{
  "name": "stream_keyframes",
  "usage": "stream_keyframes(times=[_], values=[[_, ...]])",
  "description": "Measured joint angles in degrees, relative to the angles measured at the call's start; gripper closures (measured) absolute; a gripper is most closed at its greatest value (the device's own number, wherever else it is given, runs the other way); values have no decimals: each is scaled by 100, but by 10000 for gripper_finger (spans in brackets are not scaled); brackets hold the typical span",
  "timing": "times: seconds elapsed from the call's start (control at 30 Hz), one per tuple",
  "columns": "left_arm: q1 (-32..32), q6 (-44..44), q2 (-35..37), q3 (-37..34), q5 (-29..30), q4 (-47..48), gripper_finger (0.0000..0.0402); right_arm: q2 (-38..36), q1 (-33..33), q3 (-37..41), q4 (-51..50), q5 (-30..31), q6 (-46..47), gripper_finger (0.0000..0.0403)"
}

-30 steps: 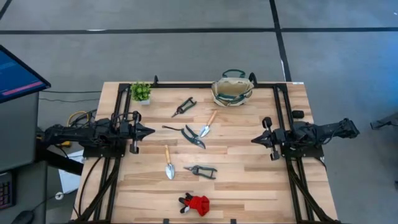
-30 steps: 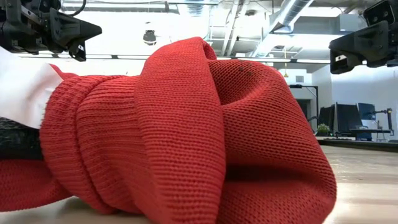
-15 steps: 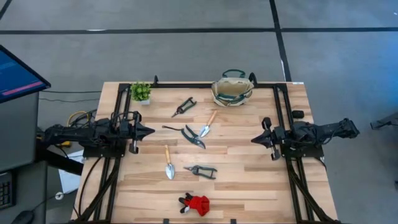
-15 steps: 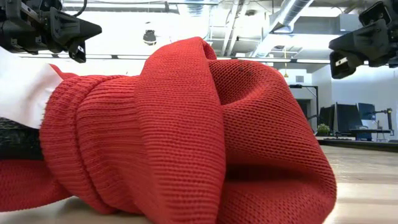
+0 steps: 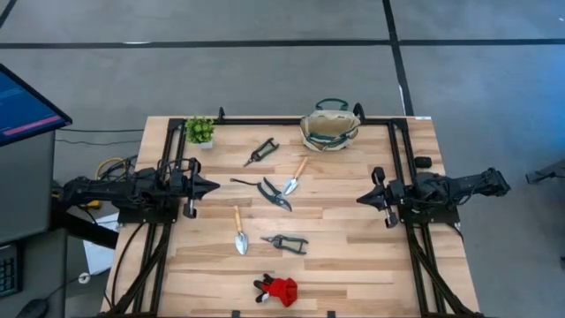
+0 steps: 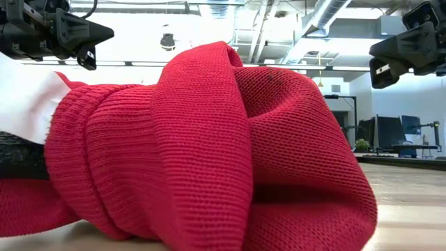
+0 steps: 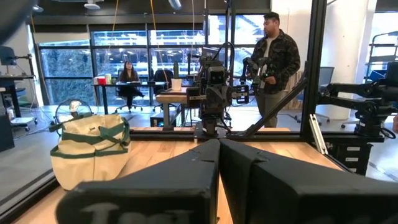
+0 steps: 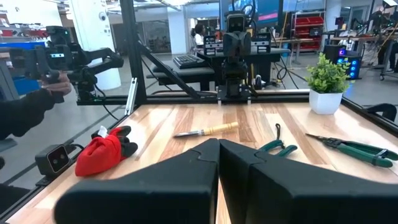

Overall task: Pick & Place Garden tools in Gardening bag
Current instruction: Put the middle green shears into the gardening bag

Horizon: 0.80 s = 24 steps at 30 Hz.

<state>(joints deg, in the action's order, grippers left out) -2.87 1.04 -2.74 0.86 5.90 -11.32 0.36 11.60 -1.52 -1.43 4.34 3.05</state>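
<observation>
A: From above, what lies on the pale wooden desk (image 5: 353,265)?

B: Two wooden-handled metal trowels, one near the bag (image 5: 295,175) and one lower down (image 5: 239,231). Three black-handled cutters: pruners (image 5: 261,151), long shears (image 5: 274,194), and another pair (image 5: 286,242). One thin black strap at the end of the shears' handle, and one red-and-black fabric bundle (image 5: 278,289) by the near edge. The round beige fabric bag with dark green trim (image 5: 329,129) stands at the far edge; no tool is in it. A small green potted plant (image 5: 199,131) sits in the far left corner.

A: And the claws?

B: The left claw (image 5: 212,186) and right claw (image 5: 362,199) hang at opposite sides, tips pressed together, holding nothing.

A: The low view?

B: The red bundle (image 6: 209,146) fills almost all of it, hiding every other tool. Both claws show in the upper corners.

A: The left wrist view?

B: Its own pinched fingers (image 7: 186,180), the bag (image 7: 90,149), and two people in the room beyond, one standing, one seated.

A: The right wrist view?

B: Pinched fingers (image 8: 186,180), the bundle (image 8: 102,152), one trowel (image 8: 208,130), two cutters (image 8: 277,147) (image 8: 351,148), the plant (image 8: 326,81), and a person's dark sleeve (image 8: 25,109) beside the desk.
</observation>
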Motion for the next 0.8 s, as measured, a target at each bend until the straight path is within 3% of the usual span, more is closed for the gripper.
stream_keyframes(times=[0.8], values=[[0,-138,-421,0,1,-37,400,0,-4,0,-4,7,-192,402]])
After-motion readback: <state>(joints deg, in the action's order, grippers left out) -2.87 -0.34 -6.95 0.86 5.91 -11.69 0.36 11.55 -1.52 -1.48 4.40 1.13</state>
